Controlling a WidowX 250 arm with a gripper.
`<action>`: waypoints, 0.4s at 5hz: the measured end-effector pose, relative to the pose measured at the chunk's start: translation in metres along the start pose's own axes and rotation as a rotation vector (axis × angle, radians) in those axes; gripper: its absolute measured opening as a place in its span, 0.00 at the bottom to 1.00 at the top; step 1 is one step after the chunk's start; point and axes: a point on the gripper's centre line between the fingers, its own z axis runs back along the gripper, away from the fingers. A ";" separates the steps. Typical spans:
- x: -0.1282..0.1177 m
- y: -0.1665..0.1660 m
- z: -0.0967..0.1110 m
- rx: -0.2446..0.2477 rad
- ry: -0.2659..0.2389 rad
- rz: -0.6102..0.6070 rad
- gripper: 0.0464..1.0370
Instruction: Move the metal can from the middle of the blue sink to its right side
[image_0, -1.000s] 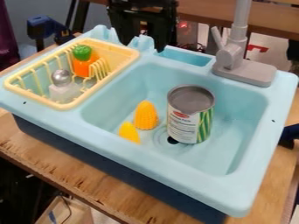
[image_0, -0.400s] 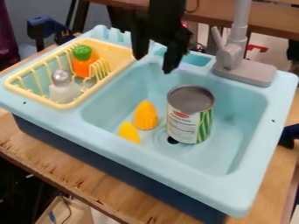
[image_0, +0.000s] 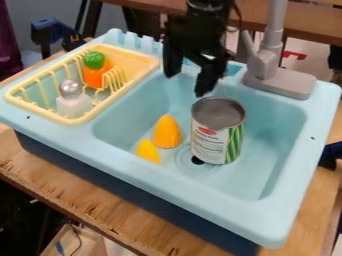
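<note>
So the black gripper is hanging just behind the can with its fingers spread apart, and two yellow corn-like pieces sit beside that can, all in the blue sink.

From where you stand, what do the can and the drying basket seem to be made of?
The can looks like metal: its round top is dull grey with a raised rim, and a printed label, probably paper, wraps its side.

The drying basket seems to be smooth pale-yellow plastic, judging by its thick, rounded, evenly coloured rim and slats.
</note>
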 end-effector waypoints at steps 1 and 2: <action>-0.008 -0.002 -0.008 0.005 0.036 -0.026 0.97; -0.018 -0.004 -0.018 0.004 0.078 -0.052 0.97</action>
